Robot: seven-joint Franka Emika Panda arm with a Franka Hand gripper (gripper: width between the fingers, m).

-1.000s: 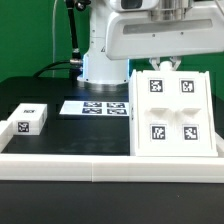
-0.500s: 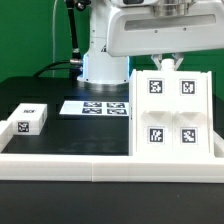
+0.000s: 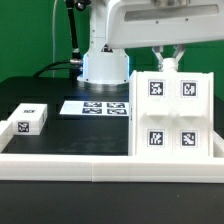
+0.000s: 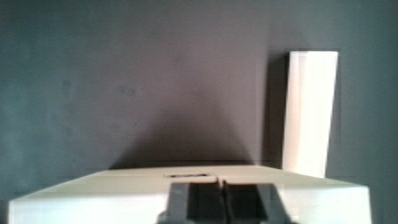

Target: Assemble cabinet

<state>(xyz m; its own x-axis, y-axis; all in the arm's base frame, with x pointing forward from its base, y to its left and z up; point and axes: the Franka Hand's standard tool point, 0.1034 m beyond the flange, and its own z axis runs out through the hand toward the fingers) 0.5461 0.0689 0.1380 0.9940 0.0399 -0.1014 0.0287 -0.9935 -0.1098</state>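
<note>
The cabinet [image 3: 172, 114] is tilted back toward the robot on the black table [image 3: 60, 125], at the exterior view's right, just behind the long low white rail [image 3: 110, 165] that runs across the front. Its face shows four square tags, two above and two below.

Over the last second the arm has lifted. A second ago its white wrist housing hung low, close over the cabinet's top edge; now it sits higher in the exterior view, and the hand [image 3: 169, 63] shows below it as two pale fingers drawn to a point just above the top edge. The fingers are together with nothing between them. Whether the tips touch the top I cannot tell. The cabinet itself has tilted further toward upright: its tags have shifted.

The wrist view agrees. The fingers [image 4: 215, 196] lie closed at the edge of the picture, and beyond them is dark table with one upright white strip [image 4: 310, 110], probably an edge of the cabinet, though that is not certain.

To the exterior view's left, a small white block [image 3: 28, 120] with tags lies well apart from the cabinet, and the marker board [image 3: 97, 107] lies flat near the robot's base.

My reading: the arm is still tipping the cabinet upright with a closed hand. The small block looks untouched, so much of the assembly seems left.
</note>
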